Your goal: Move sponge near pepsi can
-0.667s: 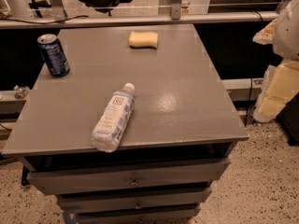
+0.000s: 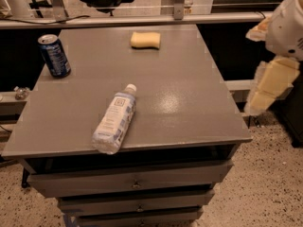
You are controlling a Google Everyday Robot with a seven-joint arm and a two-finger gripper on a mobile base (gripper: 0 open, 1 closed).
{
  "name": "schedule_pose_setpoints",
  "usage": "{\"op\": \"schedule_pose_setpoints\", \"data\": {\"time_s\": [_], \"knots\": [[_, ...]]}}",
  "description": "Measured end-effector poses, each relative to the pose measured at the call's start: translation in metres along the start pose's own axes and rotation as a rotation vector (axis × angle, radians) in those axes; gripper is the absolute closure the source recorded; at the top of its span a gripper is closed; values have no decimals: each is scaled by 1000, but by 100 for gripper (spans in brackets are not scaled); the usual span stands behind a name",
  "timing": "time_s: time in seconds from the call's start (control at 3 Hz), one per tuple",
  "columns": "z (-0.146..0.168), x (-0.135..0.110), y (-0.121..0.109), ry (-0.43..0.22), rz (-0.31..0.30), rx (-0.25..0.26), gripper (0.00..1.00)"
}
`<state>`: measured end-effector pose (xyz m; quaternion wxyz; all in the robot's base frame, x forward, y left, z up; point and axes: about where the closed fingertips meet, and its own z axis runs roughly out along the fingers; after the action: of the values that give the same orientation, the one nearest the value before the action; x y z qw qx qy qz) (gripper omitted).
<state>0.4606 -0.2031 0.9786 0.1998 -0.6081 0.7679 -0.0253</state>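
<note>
Sponge point(image 2: 145, 39): lies flat at the top centre of the frame, near the far edge of the cabinet top, with nothing touching it.
Pepsi can point(image 2: 54, 55): upright in the upper left, close to the left edge and well apart from the sponge, with bare surface between the 2.
Task status: not yet started, judging by the gap; the sponge needs carrying leftward across the far side.
Water bottle point(image 2: 115, 118): on its side at centre-left, cap pointing away and base near the front edge. It sits clear of the likely sponge-to-can path.
Cabinet top point(image 2: 184, 103): grey and flat, with 3 drawers point(image 2: 135, 183) below.
Gripper point(image 2: 270, 84): at the right edge of the frame, off the cabinet's right side and above the floor, well apart from the sponge. It holds nothing that shows. It is fully open.
Next move, my guess: reach in toward the upper centre.
</note>
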Motion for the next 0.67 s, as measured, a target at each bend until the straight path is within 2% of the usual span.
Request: {"op": "schedule_pose_setpoints", "data": {"time_s": [0.67], "knots": [[59, -47, -81, -181, -6, 58, 0]]}}
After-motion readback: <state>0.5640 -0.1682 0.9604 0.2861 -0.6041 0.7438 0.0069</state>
